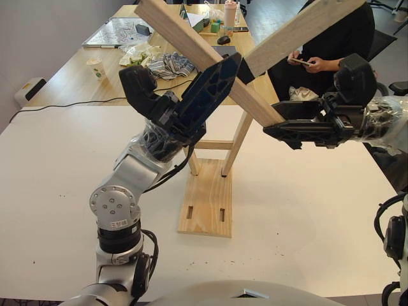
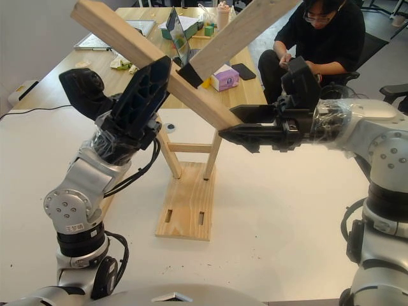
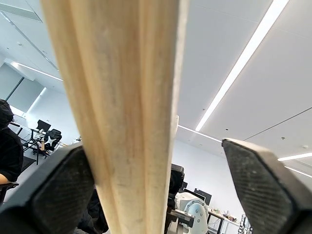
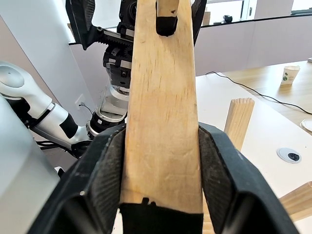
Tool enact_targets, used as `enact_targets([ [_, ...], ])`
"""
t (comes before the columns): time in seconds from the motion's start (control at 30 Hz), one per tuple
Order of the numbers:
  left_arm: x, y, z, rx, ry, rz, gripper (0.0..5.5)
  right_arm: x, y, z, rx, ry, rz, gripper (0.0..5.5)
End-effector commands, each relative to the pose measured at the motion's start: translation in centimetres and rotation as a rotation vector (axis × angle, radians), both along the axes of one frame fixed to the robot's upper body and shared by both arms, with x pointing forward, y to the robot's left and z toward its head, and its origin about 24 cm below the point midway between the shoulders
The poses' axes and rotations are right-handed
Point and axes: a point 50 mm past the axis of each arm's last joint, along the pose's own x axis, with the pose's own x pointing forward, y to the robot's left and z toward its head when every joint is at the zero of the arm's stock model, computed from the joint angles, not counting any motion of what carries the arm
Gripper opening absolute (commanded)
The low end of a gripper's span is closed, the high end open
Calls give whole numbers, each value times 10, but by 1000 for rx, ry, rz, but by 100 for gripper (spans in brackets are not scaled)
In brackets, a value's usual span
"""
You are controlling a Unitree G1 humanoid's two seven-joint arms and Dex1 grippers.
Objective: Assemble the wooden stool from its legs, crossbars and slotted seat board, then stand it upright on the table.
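The long pale wooden leg (image 1: pixel 185 38) runs between the fingers of the left pincer (image 3: pixel 156 183). In the head views it hides one of those fingers, and in the left wrist view both its ends run off the edges. Its lower end is buried between the fingers of the right pincer (image 4: pixel 163 170). A second pale wooden plank (image 1: pixel 299 32) rises from just beside the left pincer's tip and is cut off by the top edge. Whether its black-capped end is joined to the leg or merely touches it cannot be told. Below both pincers, the tops of the two short upright wooden legs (image 1: pixel 234 143) vanish behind the long leg and the left pincer.
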Motion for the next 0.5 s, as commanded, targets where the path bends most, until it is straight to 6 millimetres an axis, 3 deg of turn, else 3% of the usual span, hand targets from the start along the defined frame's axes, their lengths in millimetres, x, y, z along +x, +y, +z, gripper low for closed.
enact_targets([
  [0.03,0,-2,2,14,-16,-7,383,-2,2,2,-6,6,8,205],
  [0.37,-1,-3,-2,28,-14,-19,221,-5,3,3,6,24,13,205],
  [0.5,-1,-4,-3,47,-17,-22,213,-5,3,3,8,34,12,205],
])
